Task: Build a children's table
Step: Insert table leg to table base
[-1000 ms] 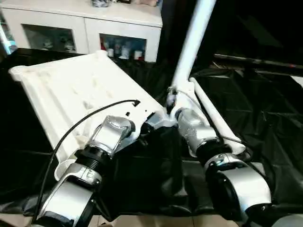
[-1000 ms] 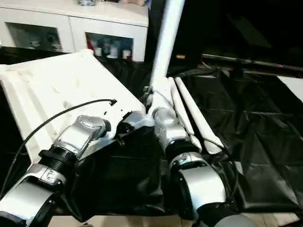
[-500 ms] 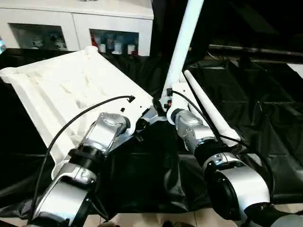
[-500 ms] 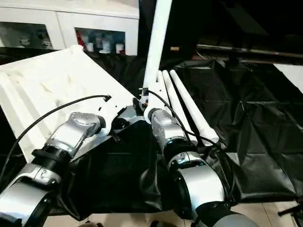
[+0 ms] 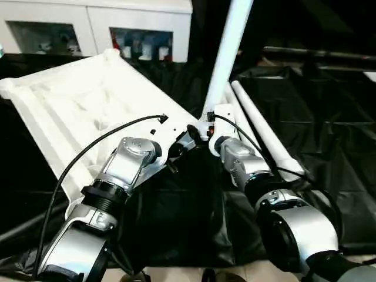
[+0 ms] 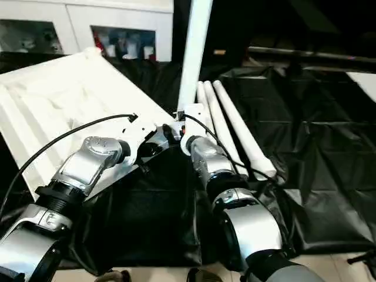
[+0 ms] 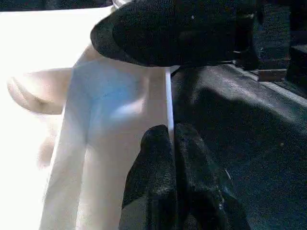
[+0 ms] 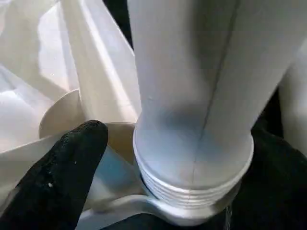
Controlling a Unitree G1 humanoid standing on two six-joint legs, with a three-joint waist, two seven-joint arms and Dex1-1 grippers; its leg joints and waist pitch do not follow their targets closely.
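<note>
The children's table top [image 5: 88, 106] lies upside down on black cloth, ribbed underside up. One white leg [image 5: 226, 53] stands upright in the near right corner socket [image 8: 144, 206], its threaded end seated there. My right gripper [image 5: 210, 120] is at the leg's base and open. One black fingertip [image 8: 81, 143] stands apart from the tube. My left gripper [image 7: 170, 132] is shut on the table top's thin rim [image 7: 168, 96] just beside that corner. More loose legs [image 6: 235, 129] lie side by side on the cloth to the right.
A white cabinet [image 5: 100, 23] with glass doors stands behind the table top. Black cloth [image 5: 329, 117] covers the work surface to the right. The cloth's front edge drops to a pale floor [image 6: 153, 273] below my forearms.
The head camera has tilted down a little. My right gripper has opened off the base of the upright leg. The left gripper keeps its hold on the rim.
</note>
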